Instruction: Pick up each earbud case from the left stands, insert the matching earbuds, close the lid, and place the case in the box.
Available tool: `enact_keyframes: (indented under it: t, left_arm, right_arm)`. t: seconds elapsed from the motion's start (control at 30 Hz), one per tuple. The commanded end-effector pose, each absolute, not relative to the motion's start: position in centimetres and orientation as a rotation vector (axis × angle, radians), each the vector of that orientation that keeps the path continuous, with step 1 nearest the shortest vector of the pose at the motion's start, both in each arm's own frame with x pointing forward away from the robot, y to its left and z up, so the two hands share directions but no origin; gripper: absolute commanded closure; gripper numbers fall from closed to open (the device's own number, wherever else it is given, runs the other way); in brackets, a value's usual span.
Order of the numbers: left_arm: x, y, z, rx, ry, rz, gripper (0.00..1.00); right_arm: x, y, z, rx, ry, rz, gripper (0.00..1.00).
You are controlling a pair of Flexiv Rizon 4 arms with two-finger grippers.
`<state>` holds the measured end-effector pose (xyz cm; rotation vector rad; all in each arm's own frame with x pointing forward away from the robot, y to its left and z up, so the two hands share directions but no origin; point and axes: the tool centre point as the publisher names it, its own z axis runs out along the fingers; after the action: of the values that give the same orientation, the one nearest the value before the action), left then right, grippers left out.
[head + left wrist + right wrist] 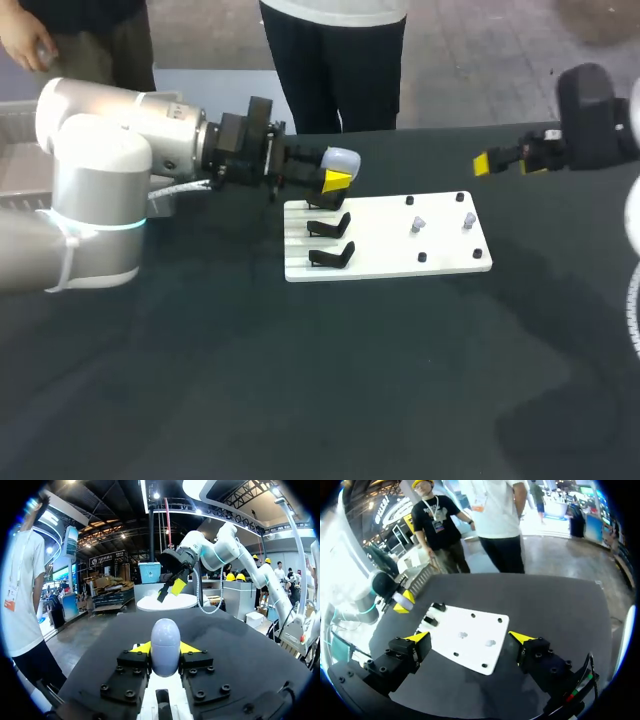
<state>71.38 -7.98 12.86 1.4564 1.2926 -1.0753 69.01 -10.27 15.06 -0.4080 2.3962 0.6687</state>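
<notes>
Here the left gripper (pixel 165 648) clamps a seemingly closed earbud case (pixel 165 637); the right gripper (pixel 470 639) gapes wide.

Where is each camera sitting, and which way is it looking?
Head view: up high behind the robot, looking down on the table. Both arms show, the left gripper shut on the earbud case, the right gripper open.
Left wrist view: on the left wrist, looking across the table toward the right gripper. Its own gripper shows, holding the case.
Right wrist view: on the right wrist, looking down at the white board. Its own gripper shows, open.
Shared: the head and right wrist views both show the board and the left gripper with the case.
</notes>
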Motion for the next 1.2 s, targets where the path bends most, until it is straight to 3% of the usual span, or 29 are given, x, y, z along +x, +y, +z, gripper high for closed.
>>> enact_keyframes:
  t: [0.03,0.57,1.2]
  left_arm:
    - [73.3,-10.5,12.4,1.499,1.284,-1.077,1.0]
    - [72.7,-13.5,12.6,1.548,1.206,-1.13,1.0]
    - [69.8,-12.8,13.6,1.534,1.132,-1.174,1.0]
  right_arm:
    - [69.9,-7.5,14.3,-0.468,2.379,0.74,0.0]
    - [70.0,-1.4,13.7,-0.616,2.362,0.862,0.0]
    - [72.0,-1.0,14.8,-0.615,2.34,0.831,0.0]
